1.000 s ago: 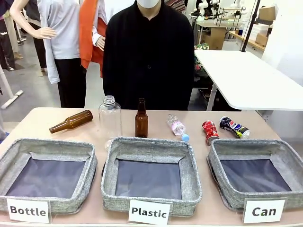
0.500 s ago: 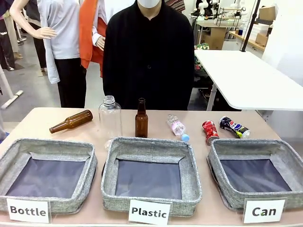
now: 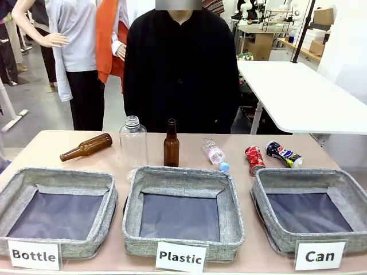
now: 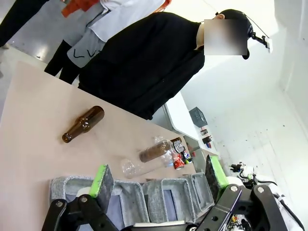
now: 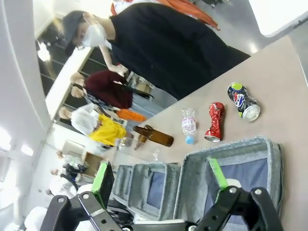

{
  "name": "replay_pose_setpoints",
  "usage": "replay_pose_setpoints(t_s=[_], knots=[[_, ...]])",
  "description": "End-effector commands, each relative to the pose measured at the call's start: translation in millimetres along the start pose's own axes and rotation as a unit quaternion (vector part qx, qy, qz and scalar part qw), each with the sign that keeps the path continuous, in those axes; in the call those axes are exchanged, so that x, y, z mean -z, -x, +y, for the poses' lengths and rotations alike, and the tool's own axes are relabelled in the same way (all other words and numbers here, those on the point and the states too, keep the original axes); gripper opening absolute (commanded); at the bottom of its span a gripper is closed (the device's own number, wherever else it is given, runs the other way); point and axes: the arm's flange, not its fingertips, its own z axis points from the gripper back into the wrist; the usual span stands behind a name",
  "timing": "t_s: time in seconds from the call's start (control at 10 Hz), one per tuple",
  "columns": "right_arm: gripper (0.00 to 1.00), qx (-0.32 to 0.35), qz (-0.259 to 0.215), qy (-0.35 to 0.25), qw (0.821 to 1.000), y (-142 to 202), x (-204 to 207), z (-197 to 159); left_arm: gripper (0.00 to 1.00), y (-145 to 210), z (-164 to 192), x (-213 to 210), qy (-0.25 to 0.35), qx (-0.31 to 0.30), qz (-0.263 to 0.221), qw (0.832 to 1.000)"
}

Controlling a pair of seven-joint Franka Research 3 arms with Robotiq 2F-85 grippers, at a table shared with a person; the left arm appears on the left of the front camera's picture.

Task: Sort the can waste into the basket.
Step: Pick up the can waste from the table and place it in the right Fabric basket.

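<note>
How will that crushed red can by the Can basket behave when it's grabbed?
The red can looks crumpled, so it's probably light and unlikely to roll. Its dented walls may give further when squeezed, and the uneven metal could slip.

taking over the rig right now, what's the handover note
Left gripper: fingers open, holding nothing.
Right gripper: fingers open, holding nothing.
Red can and blue Pepsi can lie crushed on the table just behind the Can basket, side by side, not touching.
Done: nothing, no can in the basket.
Left: both cans into it.
</note>
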Motion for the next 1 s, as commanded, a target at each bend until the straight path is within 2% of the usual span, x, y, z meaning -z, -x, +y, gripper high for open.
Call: replay_pose_setpoints(t_s=[0.0,0.2,0.4,0.5,0.6,0.7,0.8,0.9], knots=[[1.0,-0.059,0.045,0.07,0.995,-7,60,51,1.0,-3,1,1,0.009,0.013,-0.006,1.0],[1.0,-0.12,0.127,0.142,0.974,2,140,93,1.0,-3,1,1,0.009,0.013,-0.006,1.0],[1.0,-0.191,0.192,0.234,0.934,31,227,115,1.0,-3,1,1,0.009,0.013,-0.006,1.0],[1.0,-0.222,0.214,0.275,0.911,48,266,116,1.0,-3,1,1,0.009,0.013,-0.006,1.0],[1.0,-0.241,0.215,0.298,0.898,56,284,116,1.0,-3,1,1,0.009,0.013,-0.006,1.0],[1.0,-0.231,0.171,0.264,0.921,49,271,121,1.0,-3,1,1,0.009,0.013,-0.006,1.0],[1.0,-0.245,0.202,0.256,0.913,71,273,129,1.0,-3,1,1,0.009,0.013,-0.006,1.0],[1.0,-0.254,0.2,0.271,0.907,74,287,125,1.0,-3,1,1,0.009,0.013,-0.006,1.0]])
